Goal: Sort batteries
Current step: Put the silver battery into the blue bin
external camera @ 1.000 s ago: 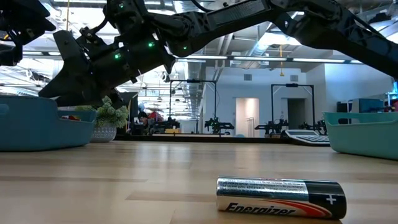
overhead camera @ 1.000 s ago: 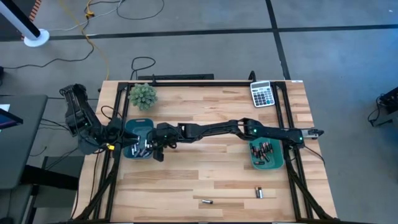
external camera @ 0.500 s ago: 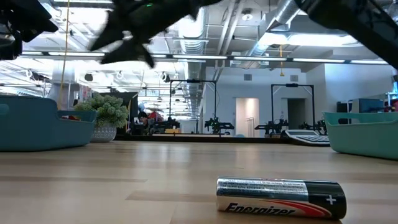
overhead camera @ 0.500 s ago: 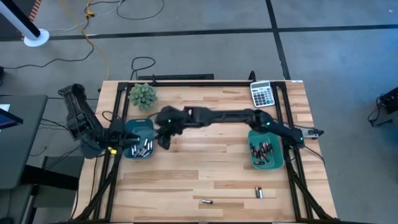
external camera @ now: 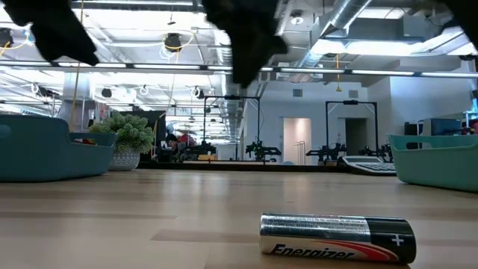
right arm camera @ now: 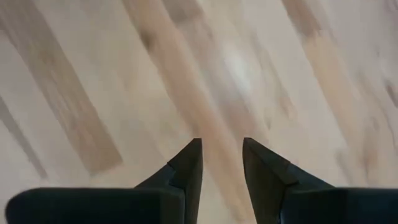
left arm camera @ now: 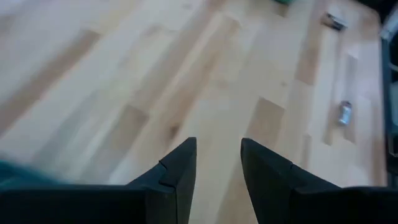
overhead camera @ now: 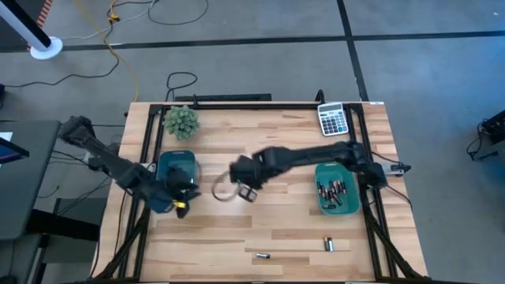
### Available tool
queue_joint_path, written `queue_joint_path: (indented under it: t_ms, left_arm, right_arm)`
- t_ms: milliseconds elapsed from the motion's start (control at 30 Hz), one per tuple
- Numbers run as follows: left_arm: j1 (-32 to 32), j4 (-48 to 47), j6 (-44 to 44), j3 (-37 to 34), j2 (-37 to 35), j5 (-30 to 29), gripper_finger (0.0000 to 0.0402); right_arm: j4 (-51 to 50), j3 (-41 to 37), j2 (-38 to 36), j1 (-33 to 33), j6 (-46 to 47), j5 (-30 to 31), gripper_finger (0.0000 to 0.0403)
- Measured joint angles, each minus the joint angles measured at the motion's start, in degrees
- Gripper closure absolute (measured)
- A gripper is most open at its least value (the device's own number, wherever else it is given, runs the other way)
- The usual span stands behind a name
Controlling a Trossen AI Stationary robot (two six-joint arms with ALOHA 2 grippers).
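Observation:
Two loose batteries lie on their sides near the table's near edge: a small one (overhead camera: pixel 262 255) and a silvery one (overhead camera: pixel 330 244); they also show in the left wrist view (left arm camera: pixel 344 113) (left arm camera: pixel 334 22). One lies close in the low view (external camera: pixel 336 237). Several dark and coppery batteries lie in the right teal bin (overhead camera: pixel 338 207). My left gripper (overhead camera: pixel 180 199) (left arm camera: pixel 217 163) is open and empty at the near side of the left teal bin (overhead camera: pixel 175 164). My right gripper (overhead camera: pixel 246 189) (right arm camera: pixel 222 163) is open and empty above bare wood at mid-table.
A grey calculator (overhead camera: pixel 334 118) lies at the far right corner. A small green plant (overhead camera: pixel 181 121) stands at the far left. Black frame rails run along both table sides. Bare wood lies between the bins and toward the near edge.
My right gripper has left the left bin, risen, and swung toward the table's right, to mid-table. My left gripper has gone from the bin's left side toward the near edge, to the bin's near side. The loose batteries have not moved.

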Motion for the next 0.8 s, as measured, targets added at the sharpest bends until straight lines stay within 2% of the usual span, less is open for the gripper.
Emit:
queue_joint_path:
  t_ms: [133,367,567,800]
  left_arm:
    - [4.47,8.67,7.44,0.67,4.61,6.36,0.0278]
    - [11.35,10.35,18.88,9.03,13.39,10.29,0.0278]
    - [15.17,10.41,27.72,18.48,21.55,13.07,0.0278]
    - [16.16,10.32,32.64,28.05,30.56,14.34,0.0278]
  right_arm:
    - [0.23,-11.06,-5.89,5.61,10.22,0.66,0.0273]
    - [3.56,-29.8,-18.7,16.14,35.45,1.78,0.0274]
    - [3.55,-40.6,-27.18,27.14,62.15,-0.72,0.0274]
    - [9.97,-50.56,-30.93,42.7,88.82,-4.76,0.0277]
